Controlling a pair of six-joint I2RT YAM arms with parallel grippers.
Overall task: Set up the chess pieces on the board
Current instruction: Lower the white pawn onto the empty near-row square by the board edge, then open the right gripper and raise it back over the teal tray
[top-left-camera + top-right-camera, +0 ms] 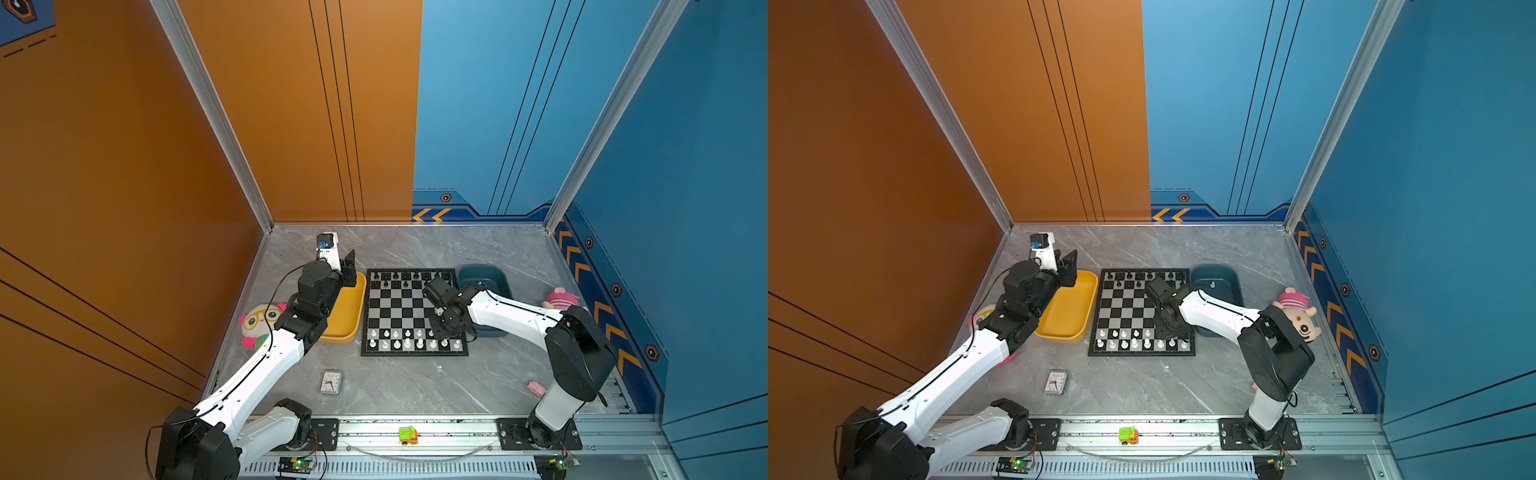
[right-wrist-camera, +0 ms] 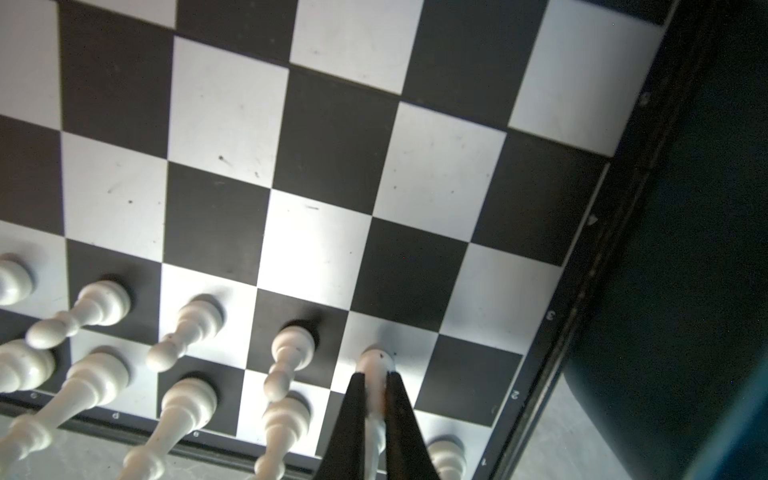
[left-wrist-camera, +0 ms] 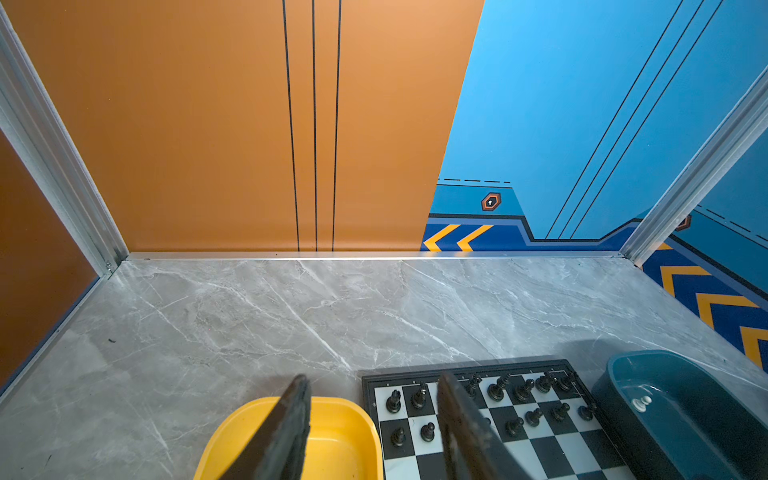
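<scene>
Board (image 1: 399,307) nearly set. Right pincer (image 2: 374,376) grips white pawn (image 2: 372,360); left pincer (image 3: 374,377) half-open (empty). Outstanding: one white piece (image 3: 641,402), teal tray (image 3: 685,428).

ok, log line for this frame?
right gripper: shut on white pawn, at board | left gripper: open, empty, over yellow tray

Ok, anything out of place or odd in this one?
One white piece appears to lie on its side in the teal tray, off the board. The right hand grips a white pawn standing on the board. Nothing looks spilled or damaged.
</scene>
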